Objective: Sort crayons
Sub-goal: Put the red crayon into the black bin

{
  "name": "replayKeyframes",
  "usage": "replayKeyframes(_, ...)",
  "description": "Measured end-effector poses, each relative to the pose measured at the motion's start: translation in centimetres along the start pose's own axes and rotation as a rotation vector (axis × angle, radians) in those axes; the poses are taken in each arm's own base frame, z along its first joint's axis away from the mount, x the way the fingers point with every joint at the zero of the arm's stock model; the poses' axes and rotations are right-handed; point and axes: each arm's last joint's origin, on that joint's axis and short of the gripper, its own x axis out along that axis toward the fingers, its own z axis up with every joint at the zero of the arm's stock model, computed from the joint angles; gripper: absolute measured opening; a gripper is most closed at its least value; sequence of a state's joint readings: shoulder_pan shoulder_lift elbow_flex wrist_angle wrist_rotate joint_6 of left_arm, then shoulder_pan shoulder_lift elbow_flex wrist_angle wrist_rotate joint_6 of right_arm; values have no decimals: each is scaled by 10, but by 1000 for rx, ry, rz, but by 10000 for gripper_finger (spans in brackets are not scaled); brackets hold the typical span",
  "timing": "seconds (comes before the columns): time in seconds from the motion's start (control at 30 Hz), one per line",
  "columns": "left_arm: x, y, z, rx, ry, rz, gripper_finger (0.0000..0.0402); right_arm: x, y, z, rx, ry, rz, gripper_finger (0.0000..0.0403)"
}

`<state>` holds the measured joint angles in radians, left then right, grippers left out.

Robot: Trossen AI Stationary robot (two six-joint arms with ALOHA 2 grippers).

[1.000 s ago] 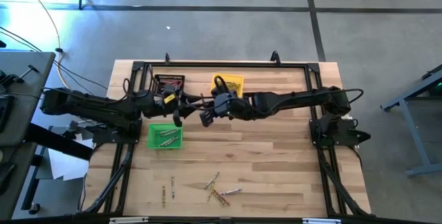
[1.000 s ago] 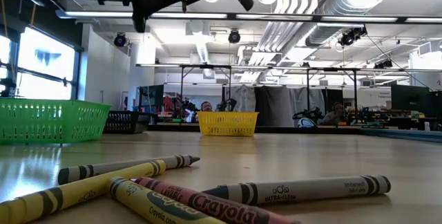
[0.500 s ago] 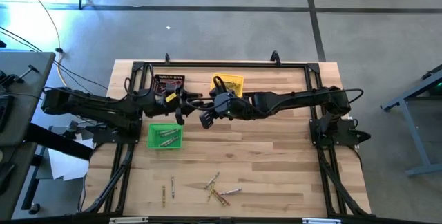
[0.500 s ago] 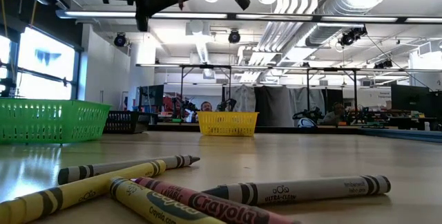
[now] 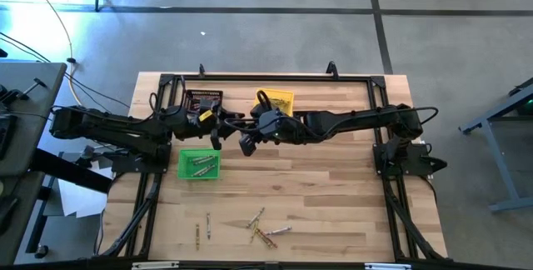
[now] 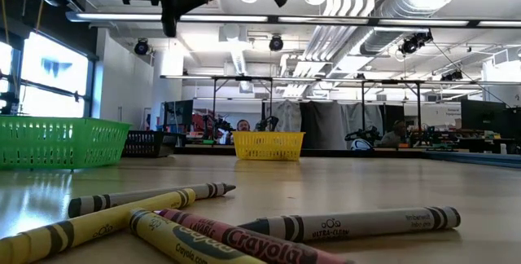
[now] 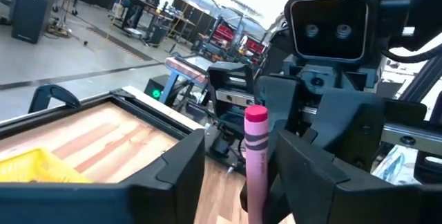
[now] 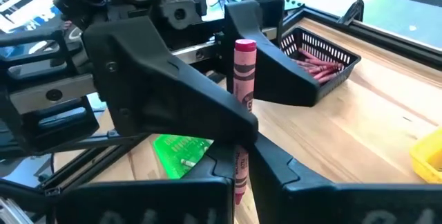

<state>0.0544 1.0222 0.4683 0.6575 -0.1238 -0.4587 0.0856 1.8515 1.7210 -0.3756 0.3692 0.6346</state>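
A red crayon (image 8: 243,92) stands upright in the air over the middle of the table, between my two grippers. My right gripper (image 8: 240,182) reaches in from the table's right and is shut on it. My left gripper (image 7: 240,148) comes from the left and is open, one finger on each side of the crayon (image 7: 256,148), with a gap showing on one side. Several loose crayons (image 5: 260,228) lie flat on the wood near the front edge, and they fill the low view (image 6: 203,227). My right gripper pinches the red crayon's lower part (image 8: 239,163) between its two fingers. The fingers come from the table's right, slanting a little downward, and lie across the crayon. The crayon stands upright, lifted clear of the table, with its upper end (image 8: 245,46) above the fingers.
A green bin (image 5: 199,163) holding a few crayons sits at the left. Behind it stands a black bin (image 5: 204,101) with red crayons (image 8: 319,57), and a yellow bin (image 5: 275,101) is at the far middle. Bare wood lies between the bins and the loose crayons.
My right gripper has turned a little at the wrist while keeping its place and its hold on the crayon. The loose crayons and the bins have not moved.
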Motion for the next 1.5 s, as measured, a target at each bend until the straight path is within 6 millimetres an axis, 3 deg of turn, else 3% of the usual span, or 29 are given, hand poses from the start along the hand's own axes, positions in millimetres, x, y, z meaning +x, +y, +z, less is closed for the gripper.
replayKeyframes(0.17,0,0,0,23,0,0,112,0,0,0,0,3,5,10)
replayKeyframes(0.37,0,0,0,33,1,-6,18,0,0,0,16,6,4,11)
replayKeyframes(0.5,0,0,0,50,3,-5,13,0,-1,-1,61,13,-2,29)
replayKeyframes(0.73,-2,6,-1,136,38,63,6,-10,-3,2,61,39,-16,96)
replayKeyframes(1.0,-28,56,1,335,258,526,17,-51,-11,13,73,91,-63,129)
replayKeyframes(1.1,-40,81,-2,302,334,780,18,-58,-11,13,67,99,-86,129)
replayKeyframes(1.27,-47,118,2,232,273,1118,18,-58,-11,11,56,108,-96,129)
replayKeyframes(1.37,-48,136,3,189,255,1189,19,-56,-12,9,50,120,-107,129)
replayKeyframes(1.5,-47,151,-4,116,346,1127,19,-57,-14,8,29,135,-119,129)
